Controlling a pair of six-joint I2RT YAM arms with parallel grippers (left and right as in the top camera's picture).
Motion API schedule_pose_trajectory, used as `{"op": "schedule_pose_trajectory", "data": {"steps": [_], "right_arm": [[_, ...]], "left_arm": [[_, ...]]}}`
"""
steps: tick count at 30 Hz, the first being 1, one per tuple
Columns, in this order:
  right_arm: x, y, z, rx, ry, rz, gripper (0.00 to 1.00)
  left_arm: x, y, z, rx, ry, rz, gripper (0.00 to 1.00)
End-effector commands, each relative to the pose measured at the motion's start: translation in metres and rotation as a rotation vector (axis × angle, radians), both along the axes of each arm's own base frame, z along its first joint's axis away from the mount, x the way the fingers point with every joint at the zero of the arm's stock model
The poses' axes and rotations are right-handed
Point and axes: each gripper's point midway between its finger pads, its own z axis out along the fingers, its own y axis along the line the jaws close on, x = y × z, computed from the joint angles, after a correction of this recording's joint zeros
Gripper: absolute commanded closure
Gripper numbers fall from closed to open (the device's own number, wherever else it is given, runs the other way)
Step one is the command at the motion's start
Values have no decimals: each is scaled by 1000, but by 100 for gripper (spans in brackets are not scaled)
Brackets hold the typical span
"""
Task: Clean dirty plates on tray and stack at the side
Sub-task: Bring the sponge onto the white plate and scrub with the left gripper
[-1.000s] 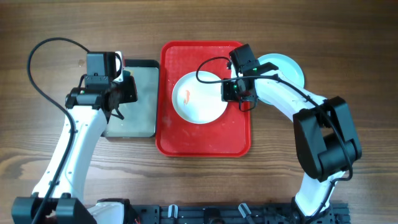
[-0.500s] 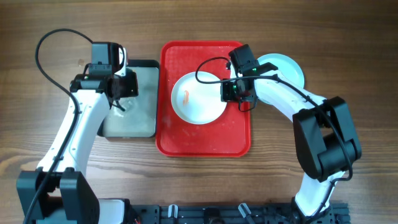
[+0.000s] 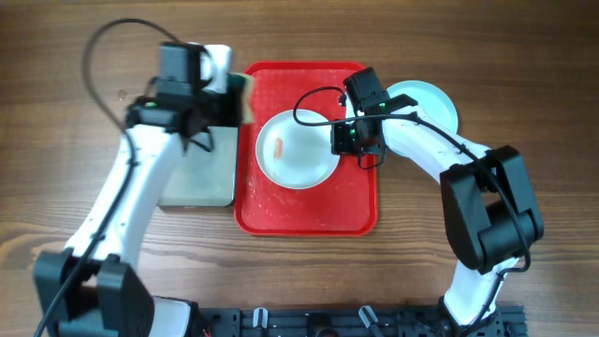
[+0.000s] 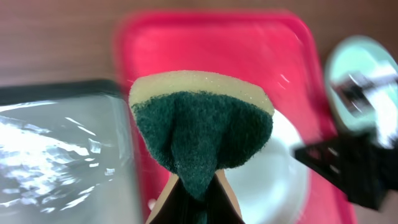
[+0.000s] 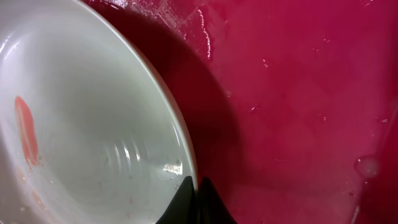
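Observation:
A white plate [image 3: 299,150] with an orange-red smear [image 3: 280,147] lies on the red tray [image 3: 309,211]. My right gripper [image 3: 348,139] is shut on the plate's right rim, seen close in the right wrist view [image 5: 194,186], where the plate [image 5: 81,124] is tilted up off the tray [image 5: 298,93]. My left gripper [image 3: 225,108] is shut on a green and yellow sponge [image 4: 202,124] and hangs over the tray's left edge. A turquoise plate [image 3: 430,103] rests on the table right of the tray; whether another lies under it I cannot tell.
A dark grey tray [image 3: 201,168] with a wet, shiny floor [image 4: 56,155] lies left of the red tray. The table is brown wood. My right arm stretches across the turquoise plate.
My left gripper has moved with the sponge from over the grey tray up and to the right, to the red tray's left edge. The right gripper and white plate have stayed put.

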Motion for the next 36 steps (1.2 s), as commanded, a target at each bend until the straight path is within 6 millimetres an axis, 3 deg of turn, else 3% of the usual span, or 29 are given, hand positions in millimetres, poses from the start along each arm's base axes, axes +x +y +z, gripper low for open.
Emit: {"op": "schedule_pose_trajectory", "data": {"steps": [1, 3, 7, 17, 24, 29, 36], "right_arm": [[-4, 11, 0, 22, 5, 12, 96], [-3, 13, 1, 25, -2, 16, 96], [-4, 13, 0, 26, 1, 11, 96], [-5, 12, -6, 21, 22, -15, 96], [-6, 12, -8, 18, 28, -13, 96], [-6, 12, -8, 16, 25, -6, 96], [-6, 12, -8, 17, 25, -6, 96]], "left_arm": [[-19, -48, -34, -26, 121, -104, 96], [-23, -57, -52, 9, 157, -119, 96], [-24, -49, -81, 121, 210, -32, 96], [-40, -40, -95, 134, 321, 61, 96], [-39, -37, -115, 149, 370, 135, 96], [-34, -21, -123, 213, 362, 235, 96], [-37, -28, -129, 197, 380, 215, 96]]}}
